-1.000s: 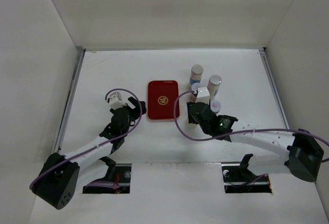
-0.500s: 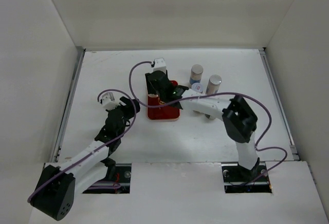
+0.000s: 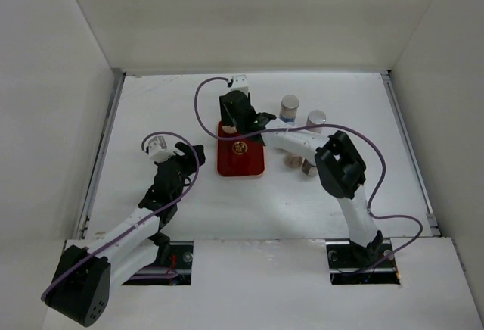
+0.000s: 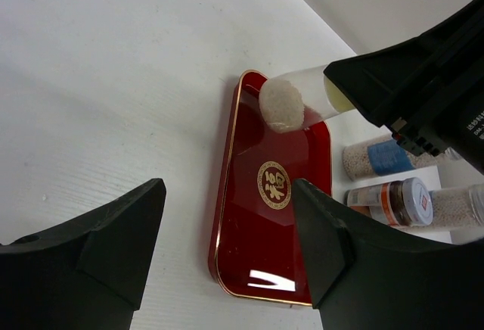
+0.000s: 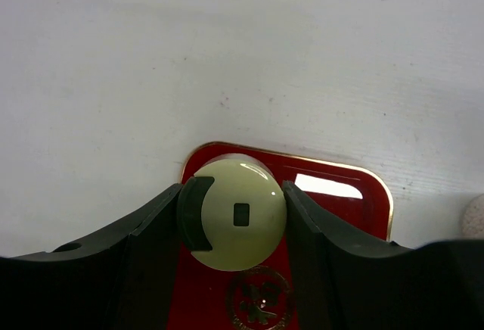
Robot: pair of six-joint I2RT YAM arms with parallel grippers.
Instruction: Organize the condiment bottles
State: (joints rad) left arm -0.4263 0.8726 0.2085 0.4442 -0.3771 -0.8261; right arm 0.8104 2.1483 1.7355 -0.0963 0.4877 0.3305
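My right gripper (image 3: 239, 116) (image 5: 233, 188) is shut on the yellow-capped bottle (image 5: 242, 231), holding it over the far end of the red tray (image 3: 240, 162) (image 5: 340, 201). In the left wrist view this bottle (image 4: 299, 101) shows its pale granular bottom, tilted above the tray (image 4: 265, 247). My left gripper (image 3: 187, 160) (image 4: 227, 216) is open and empty, just left of the tray. Two silver-capped bottles (image 3: 289, 107) (image 3: 315, 120) stand right of the tray. A blue-labelled bottle (image 4: 378, 156) and a short bottle with a labelled lid (image 4: 404, 201) show beside the tray. I cannot make out the pink-capped bottle.
The right arm (image 3: 302, 142) stretches across from the right and covers part of the bottle group (image 3: 306, 166). White walls enclose the table on the left, back and right.
My right gripper swung from the bottle group at the right over to the tray's far end, carrying the yellow-capped bottle. My left gripper drew back slightly to the left.
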